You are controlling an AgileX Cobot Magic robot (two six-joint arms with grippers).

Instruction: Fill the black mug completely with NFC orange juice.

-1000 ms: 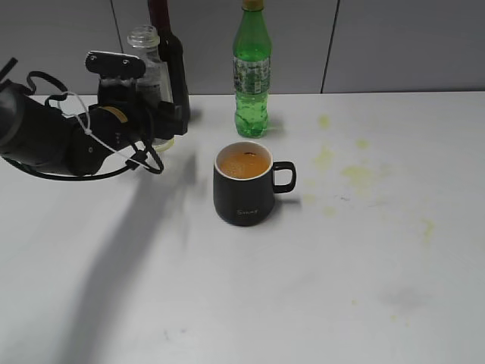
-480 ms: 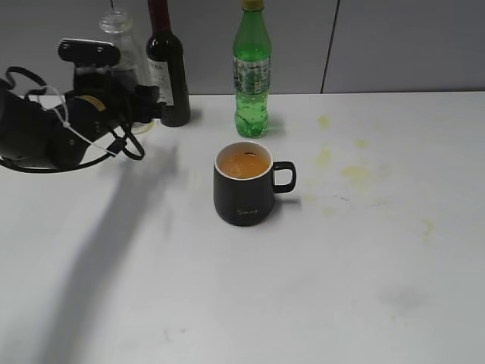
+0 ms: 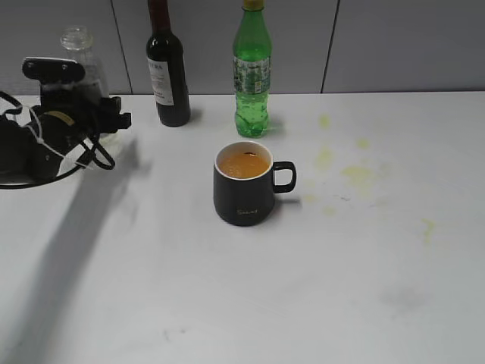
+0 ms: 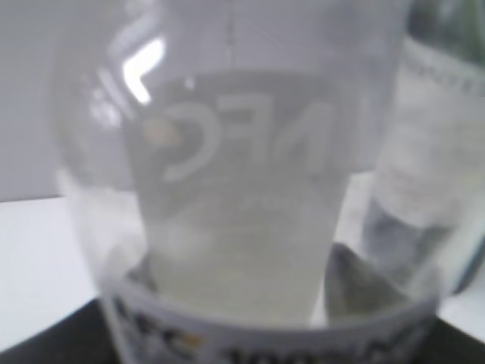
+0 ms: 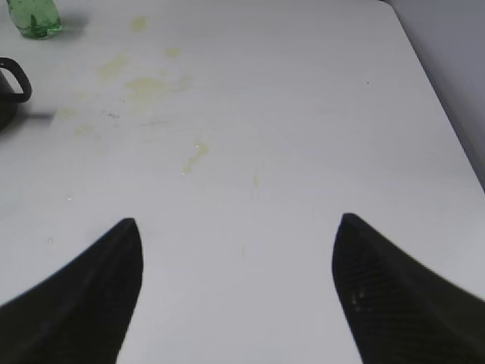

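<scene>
From the side, the black mug (image 3: 242, 193) stands mid-table, holding orange juice (image 3: 243, 164). Far left, the left gripper (image 3: 91, 125) grips the clear bottle (image 3: 82, 53). Left wrist: the bottle (image 4: 235, 189) looks empty. Right wrist: the right gripper (image 5: 236, 292) gapes wide, holding nothing.

The white desk (image 3: 318, 303) is carrying the black mug (image 3: 242, 199) near its middle, holding orange juice (image 3: 243, 164). A green plastic bottle (image 3: 251, 72) and a dark wine bottle (image 3: 168, 68) are standing behind it. Yellowish stains (image 3: 356, 173) are marking the right side.
</scene>
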